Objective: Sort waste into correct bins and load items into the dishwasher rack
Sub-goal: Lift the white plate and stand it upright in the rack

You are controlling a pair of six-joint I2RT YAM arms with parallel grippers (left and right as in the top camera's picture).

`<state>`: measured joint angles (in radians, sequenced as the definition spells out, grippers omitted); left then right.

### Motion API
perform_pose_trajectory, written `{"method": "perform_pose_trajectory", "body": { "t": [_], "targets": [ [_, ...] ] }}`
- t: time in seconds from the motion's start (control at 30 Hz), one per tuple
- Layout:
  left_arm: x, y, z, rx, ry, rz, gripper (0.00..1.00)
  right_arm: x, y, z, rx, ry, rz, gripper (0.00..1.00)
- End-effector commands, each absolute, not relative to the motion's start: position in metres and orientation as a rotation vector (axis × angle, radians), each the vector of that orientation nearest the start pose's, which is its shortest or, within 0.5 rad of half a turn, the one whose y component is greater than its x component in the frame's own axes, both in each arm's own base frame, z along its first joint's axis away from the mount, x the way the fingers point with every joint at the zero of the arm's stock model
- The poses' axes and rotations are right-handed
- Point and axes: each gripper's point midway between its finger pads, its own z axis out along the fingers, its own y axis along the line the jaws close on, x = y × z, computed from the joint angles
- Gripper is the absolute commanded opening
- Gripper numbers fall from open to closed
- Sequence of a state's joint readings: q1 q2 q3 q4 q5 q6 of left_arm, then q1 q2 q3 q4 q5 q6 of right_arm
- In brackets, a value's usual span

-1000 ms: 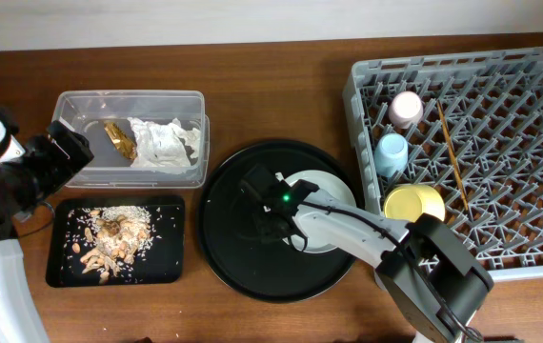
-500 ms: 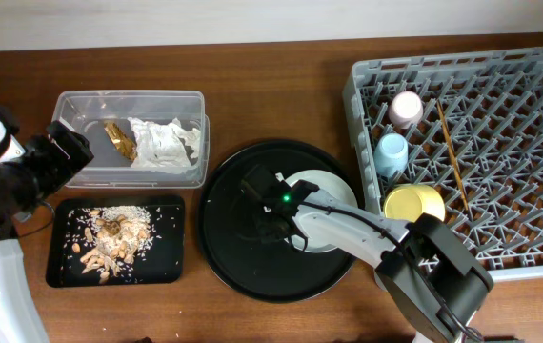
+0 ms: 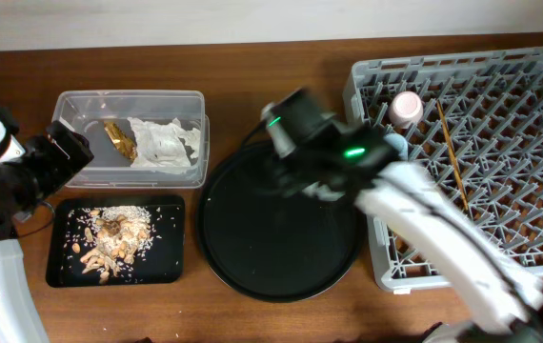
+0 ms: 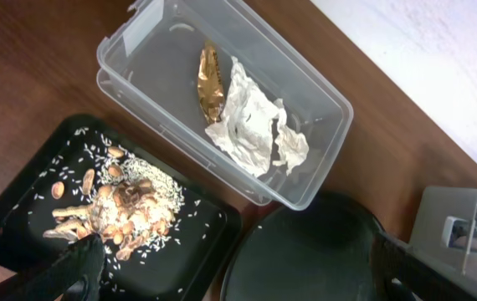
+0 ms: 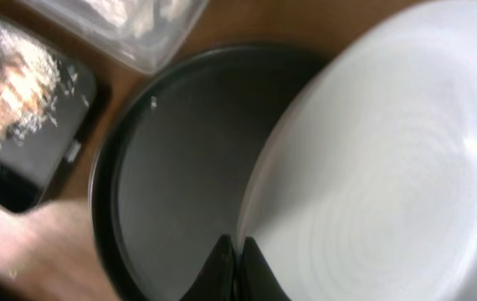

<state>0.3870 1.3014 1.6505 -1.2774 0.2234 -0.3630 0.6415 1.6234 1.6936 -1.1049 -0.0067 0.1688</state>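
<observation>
My right gripper (image 5: pixel 237 251) is shut on the rim of the pale grey-white plate (image 5: pixel 389 167) and holds it tilted above the large round black tray (image 5: pixel 171 159). In the overhead view the raised right arm (image 3: pixel 348 152) hides the plate, the blue cup and the yellow bowl. The pink cup (image 3: pixel 406 107) and the chopsticks (image 3: pixel 451 152) are in the grey rack (image 3: pixel 519 143). The napkin (image 3: pixel 162 141) and the wrapper (image 3: pixel 119 140) lie in the clear box (image 3: pixel 129 105). Food scraps (image 3: pixel 110 236) lie in the shallow black tray (image 3: pixel 171 272). My left gripper (image 4: pixel 238 284) is open and empty, at the table's left side (image 3: pixel 57 152).
The large round black tray (image 3: pixel 252 248) lies between the bins and the rack, with nothing showing on it. The right arm hangs over its far right part and the rack's left edge. The left wrist view shows the box (image 4: pixel 138 50), the scraps (image 4: pixel 113 209) and the rack's corner (image 4: pixel 456 226).
My right gripper has lifted the plate off the round black tray and risen toward the rack's left edge. The left arm has not moved.
</observation>
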Motion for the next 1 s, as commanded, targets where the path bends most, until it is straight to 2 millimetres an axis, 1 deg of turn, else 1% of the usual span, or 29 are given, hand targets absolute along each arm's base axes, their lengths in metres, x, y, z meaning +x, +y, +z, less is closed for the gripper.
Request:
{"method": "perform_pose_trajectory", "body": {
  "t": [0.0, 0.07, 0.1, 0.13, 0.17, 0.2, 0.27, 0.3, 0.33, 0.37, 0.43, 0.5, 0.57, 0.67, 0.77, 0.83, 0.9, 0.97],
  "targets": [
    [0.296, 0.081, 0.316, -0.831, 2.338, -0.263, 0.99, 0.339, 0.166, 0.32, -0.588, 2.388, 0.261, 0.04],
    [0.296, 0.081, 0.316, -0.831, 2.338, -0.263, 0.99, 0.346, 0.119, 0.337, -0.54, 2.347, 0.353, 0.04],
    [0.296, 0.081, 0.316, -0.831, 2.338, -0.263, 0.99, 0.35, 0.084, 0.342, -0.476, 2.329, 0.461, 0.04],
    [0.296, 0.081, 0.316, -0.831, 2.338, -0.263, 0.99, 0.352, 0.057, 0.344, -0.416, 2.31, 0.541, 0.04],
    [0.296, 0.081, 0.316, -0.831, 2.338, -0.263, 0.99, 0.354, 0.039, 0.345, -0.37, 2.289, 0.605, 0.04],
    [0.296, 0.081, 0.316, -0.831, 2.338, -0.263, 0.99, 0.356, 0.017, 0.351, -0.33, 2.221, 0.726, 0.04],
    [0.296, 0.081, 0.316, -0.831, 2.338, -0.263, 0.99, 0.361, -0.016, 0.356, -0.241, 2.108, 0.897, 0.04],
    [0.296, 0.081, 0.316, -0.831, 2.338, -0.263, 0.99, 0.368, -0.04, 0.349, -0.157, 2.081, 0.955, 0.04],
    [0.296, 0.081, 0.316, -0.831, 2.338, -0.263, 0.99, 0.372, -0.052, 0.343, -0.112, 2.075, 0.984, 0.04],
    [0.296, 0.081, 0.316, -0.831, 2.338, -0.263, 0.99, 0.379, -0.066, 0.33, -0.071, 2.079, 1.01, 0.04],
    [0.296, 0.081, 0.316, -0.831, 2.338, -0.263, 0.99, 0.39, -0.079, 0.305, -0.054, 2.101, 1.032, 0.04],
    [0.296, 0.081, 0.316, -0.831, 2.338, -0.263, 0.99, 0.399, -0.086, 0.28, -0.056, 2.122, 1.064, 0.04],
    [0.296, 0.081, 0.316, -0.831, 2.338, -0.263, 0.99, 0.404, -0.088, 0.266, -0.044, 2.133, 1.091, 0.04],
    [0.296, 0.081, 0.316, -0.831, 2.338, -0.263, 0.99, 0.398, -0.085, 0.261, -0.182, 2.122, 1.039, 0.04],
    [0.296, 0.081, 0.316, -0.831, 2.338, -0.263, 0.99, 0.397, -0.078, 0.26, -0.198, 2.127, 1.054, 0.04],
    [0.296, 0.081, 0.316, -0.831, 2.338, -0.263, 0.99, 0.397, -0.068, 0.26, -0.213, 2.138, 1.075, 0.04],
    [0.296, 0.081, 0.316, -0.831, 2.338, -0.263, 0.99, 0.394, -0.057, 0.254, -0.269, 2.174, 1.071, 0.04],
    [0.296, 0.081, 0.316, -0.831, 2.338, -0.263, 0.99, 0.391, -0.051, 0.244, -0.295, 2.242, 1.045, 0.04]
  ]
}}
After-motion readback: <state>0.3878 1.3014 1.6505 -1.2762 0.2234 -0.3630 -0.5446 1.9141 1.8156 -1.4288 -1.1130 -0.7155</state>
